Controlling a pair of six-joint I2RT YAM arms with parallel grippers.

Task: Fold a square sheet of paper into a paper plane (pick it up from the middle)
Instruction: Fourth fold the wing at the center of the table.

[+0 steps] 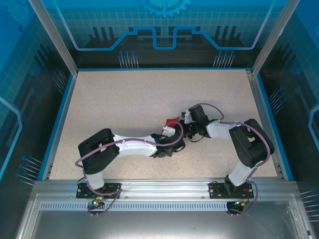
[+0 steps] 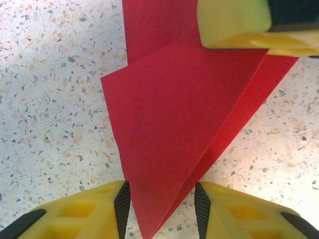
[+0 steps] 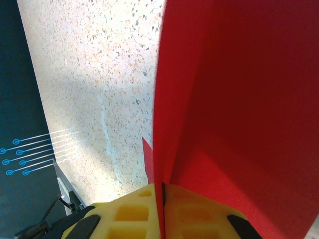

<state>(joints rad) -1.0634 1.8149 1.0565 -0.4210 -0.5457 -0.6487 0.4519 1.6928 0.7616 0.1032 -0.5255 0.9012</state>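
The square sheet of paper (image 1: 172,121) is bright red and folded into a pointed wedge (image 2: 179,109) near the middle of the table. Its narrow tip lies between the fingers of my left gripper (image 2: 160,199), which stands open with speckled table showing on either side of the tip. My right gripper (image 3: 163,191) is shut on an upright edge of the paper (image 3: 239,99), and one of its yellow fingers (image 2: 234,22) presses on the wedge's wide end in the left wrist view. From above, both grippers (image 1: 173,131) (image 1: 185,119) meet at the paper.
The speckled beige table (image 1: 124,99) is bounded by a blue rim (image 1: 59,119) on the sides and back. A metal rail (image 1: 159,186) with both arm bases runs along the near edge. Both forearms cross the table's near middle.
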